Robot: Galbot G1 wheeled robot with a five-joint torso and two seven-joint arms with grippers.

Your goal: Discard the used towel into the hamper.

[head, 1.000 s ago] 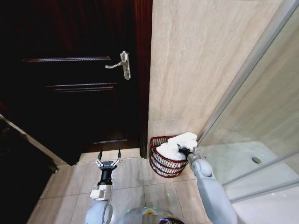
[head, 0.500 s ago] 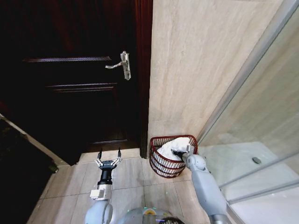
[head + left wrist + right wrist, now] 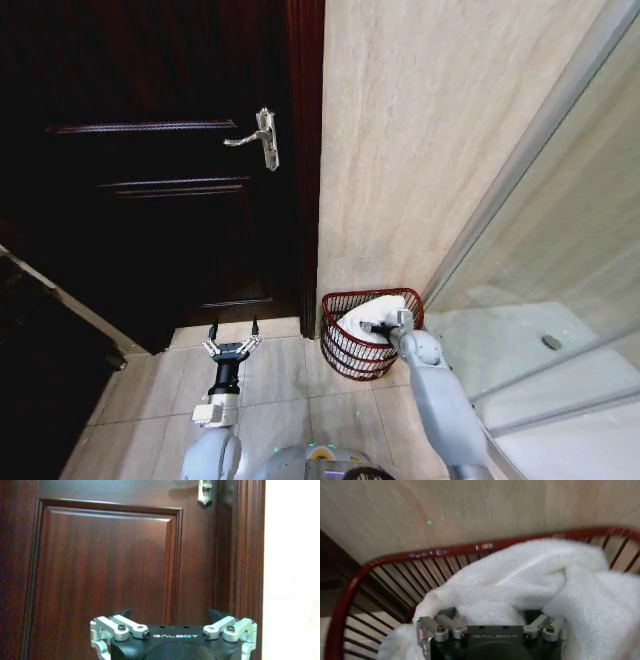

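The hamper, a red-brown ribbed basket, stands on the floor in the corner between the door frame and the tiled wall. The white towel lies heaped inside it, bulging just above the rim. My right gripper reaches into the hamper from above. In the right wrist view the right gripper has its jaws spread, a fold of the towel bulging between them and covering the fingertips, with the hamper's rim curving behind. My left gripper hangs open over the floor tiles, facing the door.
A dark wooden door with a metal handle is on the left. The beige tiled wall rises behind the hamper. A glass shower partition and raised shower floor close off the right. Beige floor tiles lie between my arms.
My right gripper has opened to release the towel into the hamper and shifted slightly left. The left arm has not moved.
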